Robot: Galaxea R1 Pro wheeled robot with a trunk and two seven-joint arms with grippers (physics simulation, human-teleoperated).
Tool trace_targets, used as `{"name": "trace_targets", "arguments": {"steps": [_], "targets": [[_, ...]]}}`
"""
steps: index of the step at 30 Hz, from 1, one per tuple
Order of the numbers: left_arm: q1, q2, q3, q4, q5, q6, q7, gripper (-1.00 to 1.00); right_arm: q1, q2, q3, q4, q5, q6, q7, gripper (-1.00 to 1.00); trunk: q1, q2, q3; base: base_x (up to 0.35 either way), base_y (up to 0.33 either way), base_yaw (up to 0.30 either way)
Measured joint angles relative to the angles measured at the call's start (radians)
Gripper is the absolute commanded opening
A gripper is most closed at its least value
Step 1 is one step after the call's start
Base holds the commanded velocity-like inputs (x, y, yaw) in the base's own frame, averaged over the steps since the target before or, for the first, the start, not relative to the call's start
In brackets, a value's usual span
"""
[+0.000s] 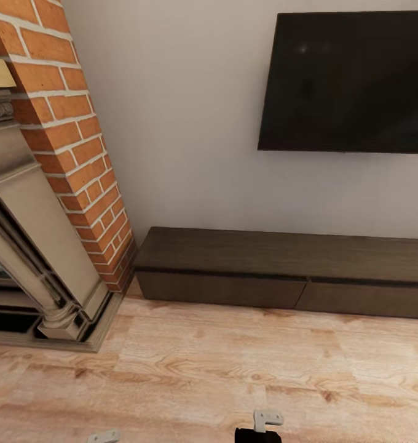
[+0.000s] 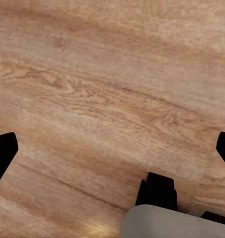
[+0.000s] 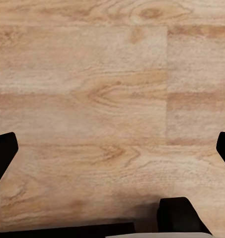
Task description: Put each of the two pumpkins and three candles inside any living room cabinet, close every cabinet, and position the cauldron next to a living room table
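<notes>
- Ahead, against the pale wall (image 1: 190, 123): the cabinet (image 1: 283, 267), low and dark brown, long axis running along the wall, flat top bare, two wide drawer fronts facing the room, both flush and shut.
- Above its right part, mounted on the wall: a dark television (image 1: 345, 83).
- Left of the cabinet, just beside its end: a red brick chimney column (image 1: 74, 141) with a beige carved fireplace surround (image 1: 31, 246) at its foot.
- Between viewpoint and cabinet: light wooden floor (image 1: 197, 363), bare planks.
- Left pincer (image 2: 112, 148): dark fingertips (image 2: 3, 151) far apart at the frame edges, holding nothing, over the floor boards.
- Right pincer (image 3: 112, 148): fingertips (image 3: 4, 151) likewise spread wide, clasping nothing, floor grain beneath.
</notes>
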Motion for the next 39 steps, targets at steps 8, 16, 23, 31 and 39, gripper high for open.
{"name": "trace_targets", "arguments": {"steps": [8,16,23,31,39], "targets": [[0.000,0.001,0.000,0.000,0.000,0.000,0.000,1.00,0.001,0.000,0.000,0.000,0.000,0.001,0.000,1.00,0.000,0.000,0.000,0.000,0.164,0.000],[0.000,0.000,0.000,0.000,0.000,0.000,0.000,1.00,0.000,0.000,0.000,0.000,-0.001,0.002,0.000,1.00,0.000,0.000,0.000,-0.041,0.045,-0.113],[0.000,0.000,0.000,0.000,0.000,0.000,0.000,1.00,0.000,0.000,0.000,-0.001,0.000,0.002,0.000,1.00,0.000,0.000,0.000,-0.112,0.027,-0.200],[0.000,0.000,0.000,0.000,0.000,0.000,0.000,1.00,0.000,0.000,0.000,-0.001,-0.001,0.002,0.000,1.00,0.000,0.000,0.000,-0.149,0.001,-0.015],[0.000,0.000,0.000,0.000,0.000,0.000,0.000,1.00,0.000,0.000,0.000,-0.001,0.000,0.002,0.000,1.00,0.000,0.000,0.000,-0.070,-0.054,-0.001]]}}
